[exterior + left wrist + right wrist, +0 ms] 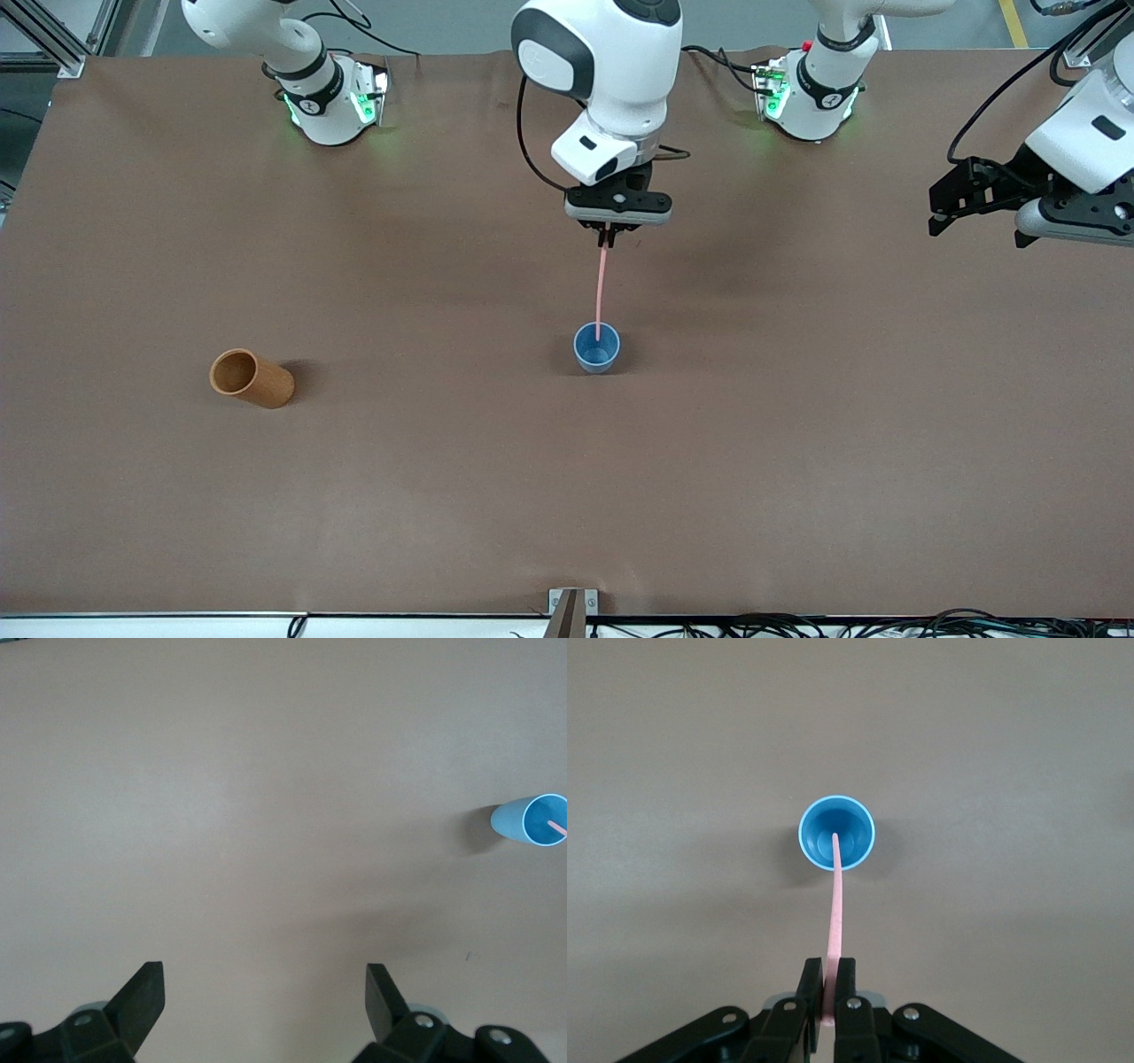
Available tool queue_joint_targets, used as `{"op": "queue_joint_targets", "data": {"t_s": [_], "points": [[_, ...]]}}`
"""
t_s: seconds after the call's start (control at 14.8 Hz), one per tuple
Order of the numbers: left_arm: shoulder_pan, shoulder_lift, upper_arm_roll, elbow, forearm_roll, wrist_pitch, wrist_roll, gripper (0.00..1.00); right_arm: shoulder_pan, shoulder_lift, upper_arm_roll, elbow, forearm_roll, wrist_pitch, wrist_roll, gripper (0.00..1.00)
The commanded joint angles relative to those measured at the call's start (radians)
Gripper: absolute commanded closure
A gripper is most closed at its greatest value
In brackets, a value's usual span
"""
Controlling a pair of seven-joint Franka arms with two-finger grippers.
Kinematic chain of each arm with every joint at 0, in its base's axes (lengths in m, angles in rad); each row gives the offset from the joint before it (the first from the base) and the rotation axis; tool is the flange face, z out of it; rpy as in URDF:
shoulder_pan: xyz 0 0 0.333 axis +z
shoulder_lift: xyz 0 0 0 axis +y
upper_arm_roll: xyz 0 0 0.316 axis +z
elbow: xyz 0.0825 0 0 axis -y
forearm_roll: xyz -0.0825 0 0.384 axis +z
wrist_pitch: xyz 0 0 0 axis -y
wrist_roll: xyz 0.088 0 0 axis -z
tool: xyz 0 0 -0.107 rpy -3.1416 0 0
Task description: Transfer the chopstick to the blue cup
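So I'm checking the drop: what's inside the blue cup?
The chopstick's lower end sits inside the blue cup, top clamped in the right pincer. Nothing else shows; the cup floor under the tip is covered.

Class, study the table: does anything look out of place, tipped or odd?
No: the orange-brown cup stands upright toward the right arm's end of the table, while the blue cup stands upright with the chopstick lowered into it.

The chopstick (835,904) top end is hidden between the right claw (830,988) fingers.
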Motion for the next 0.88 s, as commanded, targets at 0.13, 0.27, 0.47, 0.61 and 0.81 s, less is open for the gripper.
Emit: {"op": "queue_joint_targets", "data": {"t_s": [0.13, 0.27, 0.47, 0.61, 0.81], "points": [[0.002, -0.007, -0.001, -0.010, -0.002, 0.001, 0.025, 0.00, 0.011, 0.011, -0.008, -0.002, -0.072, 0.019, 0.011, 0.83], [0.004, -0.010, -0.001, -0.010, -0.004, -0.005, 0.044, 0.00, 0.010, 0.011, -0.008, -0.002, -0.079, 0.019, 0.011, 0.81], [0.031, -0.005, -0.004, -0.008, -0.013, -0.005, 0.044, 0.00, 0.010, 0.009, -0.008, -0.002, -0.082, 0.019, 0.008, 0.80], [0.032, -0.001, -0.004, -0.007, -0.014, -0.005, 0.044, 0.00, 0.001, 0.008, -0.008, -0.001, -0.080, 0.017, 0.002, 0.79], [0.032, -0.001, -0.003, -0.005, -0.014, -0.005, 0.039, 0.00, -0.038, -0.027, -0.010, 0.001, -0.062, 0.010, -0.019, 0.73]]}}
